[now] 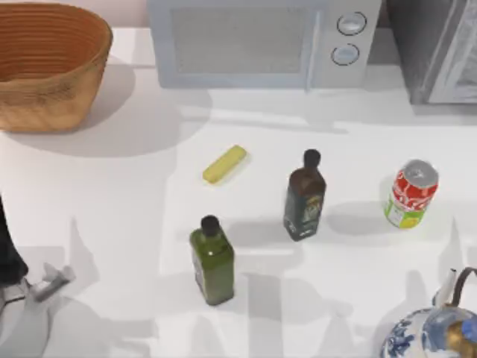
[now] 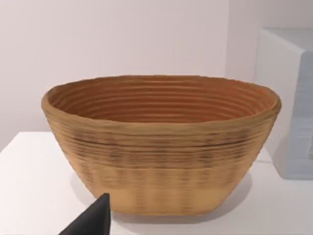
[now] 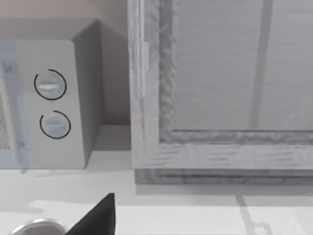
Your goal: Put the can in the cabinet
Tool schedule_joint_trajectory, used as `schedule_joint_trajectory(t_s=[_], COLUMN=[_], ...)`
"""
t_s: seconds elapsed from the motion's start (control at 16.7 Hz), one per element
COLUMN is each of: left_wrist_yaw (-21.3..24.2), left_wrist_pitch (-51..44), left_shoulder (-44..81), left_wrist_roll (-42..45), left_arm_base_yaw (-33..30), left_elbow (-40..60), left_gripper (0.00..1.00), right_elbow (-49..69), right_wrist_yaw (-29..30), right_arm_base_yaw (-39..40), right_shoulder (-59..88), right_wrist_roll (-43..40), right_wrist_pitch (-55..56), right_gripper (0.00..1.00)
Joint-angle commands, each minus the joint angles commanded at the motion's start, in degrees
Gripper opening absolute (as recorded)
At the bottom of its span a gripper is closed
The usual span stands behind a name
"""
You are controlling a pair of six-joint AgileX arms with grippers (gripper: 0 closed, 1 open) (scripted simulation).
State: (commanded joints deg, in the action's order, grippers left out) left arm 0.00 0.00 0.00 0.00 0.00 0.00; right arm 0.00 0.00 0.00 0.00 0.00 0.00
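The can (image 1: 411,194), red and white with a yellow-green lower band and a silver top, stands upright on the right side of the table. The cabinet (image 1: 440,48) is the grey boxy unit at the back right; its framed door panel (image 3: 234,83) looks closed in the right wrist view. My left arm (image 1: 9,261) is at the front left edge, far from the can. One dark fingertip (image 2: 95,220) of the left gripper shows in front of the basket. One dark fingertip (image 3: 98,218) of the right gripper points toward the cabinet.
A woven basket (image 1: 45,67) sits at the back left and a white microwave (image 1: 261,41) at the back middle. A dark brown bottle (image 1: 304,198), a green bottle (image 1: 212,261) and a yellow bar (image 1: 224,164) stand mid-table. A blue-white teapot (image 1: 432,335) is at the front right.
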Motion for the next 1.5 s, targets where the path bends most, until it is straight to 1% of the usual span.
schedule_joint_trajectory(t_s=[0.18, 0.42, 0.72, 0.9, 1.2, 1.38, 1.5], left_wrist_yaw=[0.00, 0.00, 0.00, 0.00, 0.00, 0.00, 0.00], left_wrist_pitch=[0.00, 0.00, 0.00, 0.00, 0.00, 0.00, 0.00], left_shoulder=[0.00, 0.00, 0.00, 0.00, 0.00, 0.00, 0.00], left_wrist_roll=[0.00, 0.00, 0.00, 0.00, 0.00, 0.00, 0.00], left_arm_base_yaw=[0.00, 0.00, 0.00, 0.00, 0.00, 0.00, 0.00], left_elbow=[0.00, 0.00, 0.00, 0.00, 0.00, 0.00, 0.00], left_gripper=[1.00, 1.00, 1.00, 1.00, 1.00, 1.00, 1.00], right_elbow=[0.47, 5.85, 17.36, 24.54, 32.83, 34.55, 34.39], right_wrist_yaw=[0.30, 3.36, 9.41, 12.93, 17.32, 18.96, 19.52], right_arm_base_yaw=[0.58, 6.89, 17.31, 21.67, 25.58, 26.97, 27.56], right_shoulder=[0.70, 9.24, 31.91, 47.56, 70.44, 79.53, 82.85], right_wrist_roll=[0.35, 4.15, 11.13, 15.13, 19.88, 21.20, 21.48], right_wrist_pitch=[-0.04, -0.44, -0.55, -0.11, 0.66, 0.64, 0.44], right_gripper=[1.00, 1.00, 1.00, 1.00, 1.00, 1.00, 1.00])
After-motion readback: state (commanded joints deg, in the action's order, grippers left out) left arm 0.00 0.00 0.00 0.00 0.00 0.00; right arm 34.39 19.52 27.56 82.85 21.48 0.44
